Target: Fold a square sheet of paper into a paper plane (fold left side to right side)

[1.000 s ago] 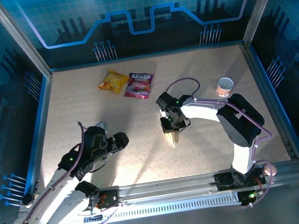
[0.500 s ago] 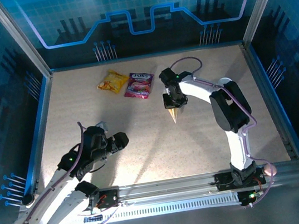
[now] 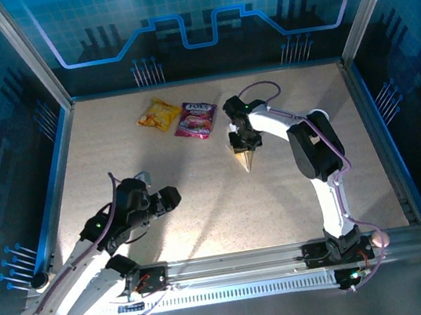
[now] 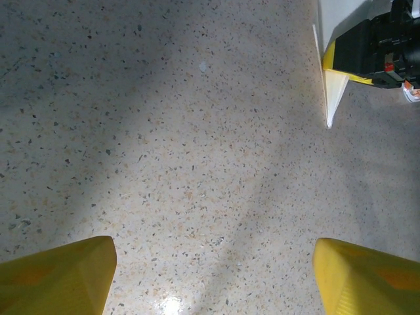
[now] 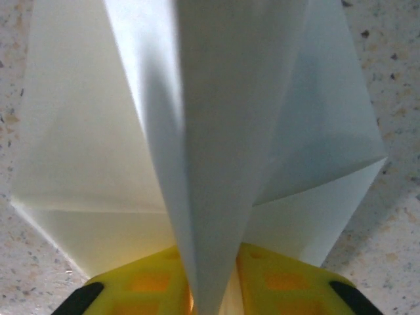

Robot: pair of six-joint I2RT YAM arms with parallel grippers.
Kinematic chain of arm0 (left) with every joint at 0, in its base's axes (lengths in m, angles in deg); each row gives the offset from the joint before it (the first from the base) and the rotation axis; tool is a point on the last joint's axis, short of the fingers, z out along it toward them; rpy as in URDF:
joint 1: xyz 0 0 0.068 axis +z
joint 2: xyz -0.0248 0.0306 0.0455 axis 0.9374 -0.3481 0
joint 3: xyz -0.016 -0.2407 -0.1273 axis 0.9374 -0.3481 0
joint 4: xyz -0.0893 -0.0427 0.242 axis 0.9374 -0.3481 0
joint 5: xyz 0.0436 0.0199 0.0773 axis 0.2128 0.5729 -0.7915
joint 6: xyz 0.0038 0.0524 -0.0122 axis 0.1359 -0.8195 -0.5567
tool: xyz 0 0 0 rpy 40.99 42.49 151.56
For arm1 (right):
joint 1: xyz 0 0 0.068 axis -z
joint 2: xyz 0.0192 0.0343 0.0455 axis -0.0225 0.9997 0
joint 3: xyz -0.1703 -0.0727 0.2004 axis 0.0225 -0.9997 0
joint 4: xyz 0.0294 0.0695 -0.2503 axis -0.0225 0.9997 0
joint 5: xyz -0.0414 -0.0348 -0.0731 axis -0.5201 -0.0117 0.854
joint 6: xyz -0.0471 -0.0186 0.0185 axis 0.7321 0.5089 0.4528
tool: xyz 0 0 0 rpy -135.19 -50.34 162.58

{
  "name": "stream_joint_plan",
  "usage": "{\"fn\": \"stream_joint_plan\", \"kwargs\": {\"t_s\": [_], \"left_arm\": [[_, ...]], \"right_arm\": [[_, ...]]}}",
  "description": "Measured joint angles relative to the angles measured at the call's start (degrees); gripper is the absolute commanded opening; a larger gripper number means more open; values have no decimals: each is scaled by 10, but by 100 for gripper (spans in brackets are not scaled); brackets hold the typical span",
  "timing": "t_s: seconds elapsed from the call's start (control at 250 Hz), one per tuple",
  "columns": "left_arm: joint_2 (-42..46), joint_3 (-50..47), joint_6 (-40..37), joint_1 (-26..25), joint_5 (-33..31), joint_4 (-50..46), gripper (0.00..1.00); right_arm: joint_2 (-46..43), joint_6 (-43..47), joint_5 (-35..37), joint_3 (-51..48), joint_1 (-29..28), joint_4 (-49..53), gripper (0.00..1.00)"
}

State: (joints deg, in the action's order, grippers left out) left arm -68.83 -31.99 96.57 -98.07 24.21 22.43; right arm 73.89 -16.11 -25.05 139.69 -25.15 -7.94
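We see the right arm stretched far out over the table (image 3: 217,204), its forearm swung in toward the middle and the wrist tipped downward. The right pincer (image 3: 242,148) sits at the narrowing front part of the paper plane (image 3: 246,162), whose pointed nose aims toward the near edge. From the right wrist, the plane's raised centre fold runs straight between the two yellow fingers (image 5: 282,285), while the wings spread out to either side over the speckled table. The jaws stand narrow, close on both sides of that fold; whether they actually pinch it we cannot tell.

The left arm is bent low at the near left, and the left pincer (image 3: 170,197) hangs wide and holds nothing above bare table, well apart from the plane. From its wrist we see the plane edge-on at the upper right.

A yellow snack packet (image 3: 159,114) and a pink snack packet (image 3: 196,119) lie beyond, near the far edge.
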Motion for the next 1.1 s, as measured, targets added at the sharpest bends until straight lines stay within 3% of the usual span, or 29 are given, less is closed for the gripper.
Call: {"fn": "stream_joint_plan", "kwargs": {"t_s": [0.116, 0.467, 0.803, 0.971, 1.103], "left_arm": [[-2, 5, -5, 12, 0, -13, 82], [-25, 46, -27, 47, 18, -22, 83], [-54, 82, -54, 123, 74, -22, 86], [-68, 103, -92, 181, 82, -21, 95], [-73, 109, -134, 228, 47, -4, 99]], "right_arm": [[0, -2, 1, -2, 0, -5, 39], [-29, -16, 3, -39, 0, -14, 40], [-156, -29, 3, -113, 0, -11, 55], [-264, -16, 17, -177, 1, -12, 72], [-384, 13, 34, -242, 22, -16, 93]]}}
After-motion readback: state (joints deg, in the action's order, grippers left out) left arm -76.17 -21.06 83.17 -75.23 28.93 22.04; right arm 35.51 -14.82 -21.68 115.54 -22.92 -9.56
